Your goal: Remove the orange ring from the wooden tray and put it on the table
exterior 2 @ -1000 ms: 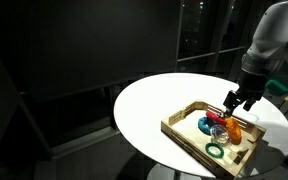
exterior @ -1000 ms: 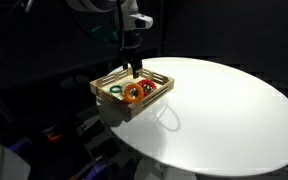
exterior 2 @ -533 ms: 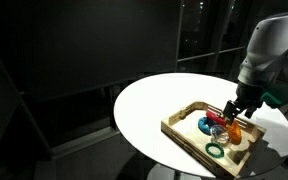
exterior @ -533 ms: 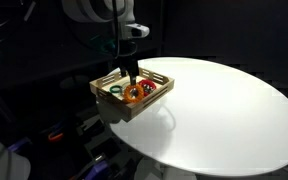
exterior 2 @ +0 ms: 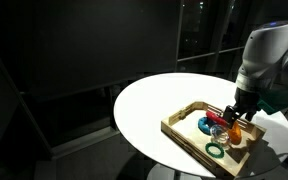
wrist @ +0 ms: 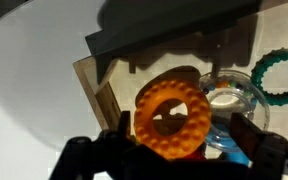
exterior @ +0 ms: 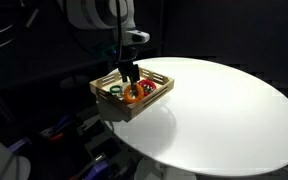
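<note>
The orange ring (wrist: 171,116) lies in the wooden tray (wrist: 95,86), directly under my gripper (wrist: 180,150). The gripper is open, with one dark finger on each side of the ring and a gap between each finger and the ring. In both exterior views the gripper (exterior: 130,78) (exterior 2: 231,119) is lowered into the tray (exterior: 123,113) (exterior 2: 183,133), over the orange ring (exterior: 134,95) (exterior 2: 235,131). The tray stands near the edge of the round white table (exterior: 224,110) (exterior 2: 154,105).
Other rings share the tray. A green ring (wrist: 279,75) (exterior 2: 215,150) (exterior: 115,92), a blue ring (exterior 2: 205,124), a clear ring, and a red ring (exterior: 148,88) lie next to the orange one. The surroundings beyond the table are dark.
The gripper has come down into the tray, closer over the orange ring. The rings and the tray have not moved.
</note>
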Tool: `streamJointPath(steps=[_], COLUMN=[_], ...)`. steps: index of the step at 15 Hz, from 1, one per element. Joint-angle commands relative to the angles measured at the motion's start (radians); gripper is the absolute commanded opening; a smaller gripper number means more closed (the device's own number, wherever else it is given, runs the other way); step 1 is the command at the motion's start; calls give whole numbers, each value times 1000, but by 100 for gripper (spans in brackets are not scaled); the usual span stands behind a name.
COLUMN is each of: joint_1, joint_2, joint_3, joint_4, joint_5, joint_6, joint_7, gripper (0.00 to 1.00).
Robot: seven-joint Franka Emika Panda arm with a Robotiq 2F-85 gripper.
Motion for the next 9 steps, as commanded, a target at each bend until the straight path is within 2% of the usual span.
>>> streamJointPath(steps=[1, 3, 9], joint_1=[30, 44, 86], joint_2=[43, 62, 109], joint_3=[-30, -42, -71], joint_4=[42, 59, 102], joint_5=[-56, -80, -115], joint_6=[4, 0, -7], joint_7=[55, 76, 109], gripper=[100, 99, 87])
